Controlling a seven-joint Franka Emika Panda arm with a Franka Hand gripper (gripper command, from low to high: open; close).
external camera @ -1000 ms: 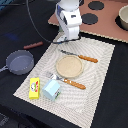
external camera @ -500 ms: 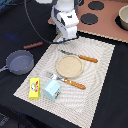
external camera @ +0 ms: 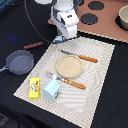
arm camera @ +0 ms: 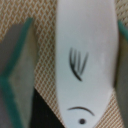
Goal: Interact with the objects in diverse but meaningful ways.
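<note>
**Pincer straddles the tube at the mat's far corner**

The arm's white head sits low over the far corner of the woven mat [external camera: 95, 75], toward the exterior view's left, and the pincer [external camera: 62, 38] reaches down to the white-and-blue tube [external camera: 58, 40], of which only a small end shows beneath it. In the wrist view the tube [arm camera: 85, 65] fills the middle of the frame, white with dark markings, lying on the weave. One teal-edged finger [arm camera: 17, 75] stands on one side of it and the other finger [arm camera: 122, 60] on the opposite side. The jaws are spread wider than the tube, with mat showing between the tube and the finger on one side; contact on the other side cannot be told.

The grey frying pan [external camera: 20, 62] rests on the black table [external camera: 20, 20] off the mat, toward the exterior view's left, and its grey handle [external camera: 33, 45] points towards the left edge. On the mat's near corner the yellow box [external camera: 34, 88] lies flat, just beside the pale blue carton [external camera: 52, 89], which stands upright. A round tan plate [external camera: 68, 65] sits in the middle of the mat. A knife [external camera: 80, 56] with an orange handle lies beyond the plate, and a fork [external camera: 67, 81] with a similar handle lies on its near side, its tines close to the carton.
</note>
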